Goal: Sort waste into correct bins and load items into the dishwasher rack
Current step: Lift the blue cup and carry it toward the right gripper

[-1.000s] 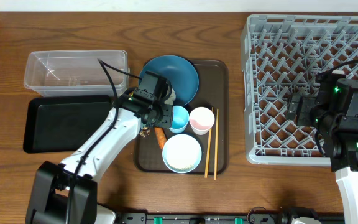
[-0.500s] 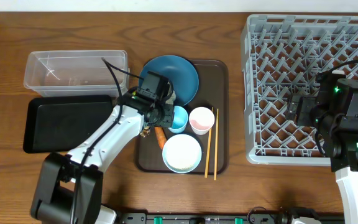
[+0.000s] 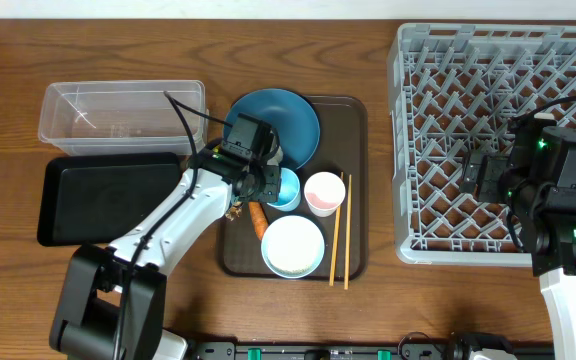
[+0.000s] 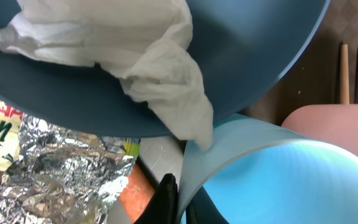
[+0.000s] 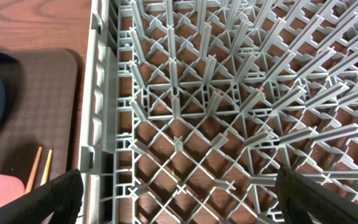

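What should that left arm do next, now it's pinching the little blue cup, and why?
Probably lift the blue cup straight up, slowly. The left gripper is shut on its rim, but the big blue bowl overhangs it and the tissue hangs against the cup.

You have a wooden desk (image 3: 268,50) with the grain running left to right, and a pale strip (image 3: 168,8) lies along its far edge. A brown tray (image 3: 355,135) with rounded corners lies flat on the desk, a little left of centre, its long sides running near to far. From the right wrist view its surface (image 5: 36,106) shows a fine woven texture, with bare wood (image 5: 36,25) beyond it.
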Available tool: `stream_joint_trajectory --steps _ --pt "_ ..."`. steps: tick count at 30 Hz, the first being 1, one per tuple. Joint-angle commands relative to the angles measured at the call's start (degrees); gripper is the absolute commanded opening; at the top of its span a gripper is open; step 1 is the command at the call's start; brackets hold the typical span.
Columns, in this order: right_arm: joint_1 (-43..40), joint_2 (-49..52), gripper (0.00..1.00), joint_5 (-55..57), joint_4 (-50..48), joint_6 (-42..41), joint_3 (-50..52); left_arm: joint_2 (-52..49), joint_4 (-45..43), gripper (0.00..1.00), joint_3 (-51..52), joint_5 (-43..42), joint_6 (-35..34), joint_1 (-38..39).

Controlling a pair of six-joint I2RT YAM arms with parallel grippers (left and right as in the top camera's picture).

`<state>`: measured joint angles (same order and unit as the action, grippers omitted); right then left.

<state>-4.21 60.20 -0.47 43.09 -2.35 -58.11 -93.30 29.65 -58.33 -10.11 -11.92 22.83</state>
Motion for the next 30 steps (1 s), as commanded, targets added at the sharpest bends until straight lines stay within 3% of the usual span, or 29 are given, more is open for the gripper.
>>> stream_joint_trajectory --steps 1,6,9,14,17,21,30 --pt "0.1 -0.1 0.97 -0.4 0.2 -0.4 -1.0 3.9 1.1 0.06 -1.6 0.4 0.3 -2.2" --pt "0.1 -0.1 0.99 -0.4 0.0 -0.4 -1.0 12.0 2.2 0.06 -2.0 0.3 0.2 -9.8" --pt "0.1 0.4 0.99 -0.7 -1.2 -0.4 -1.0 16.5 1.6 0.06 -2.1 -1.7 -3.7 -15.0" --pt "0.1 3.2 0.99 -10.1 -6.2 -0.4 -1.0 18.4 -4.5 0.06 -2.0 -28.4 -7.7 -21.3" --pt "0.1 5.3 0.99 -22.1 -9.7 1.3 -1.0 17.2 -8.2 0.06 -2.0 -38.5 -10.8 -21.4" --pt "0.1 8.2 0.99 -46.3 -16.2 6.5 -1.0 14.5 -13.7 0.06 -2.0 -49.7 -15.5 -19.9" --pt "0.1 16.1 0.99 -76.3 -27.2 6.8 -1.0 4.0 -28.3 0.06 -2.0 -60.2 -33.3 -16.2"
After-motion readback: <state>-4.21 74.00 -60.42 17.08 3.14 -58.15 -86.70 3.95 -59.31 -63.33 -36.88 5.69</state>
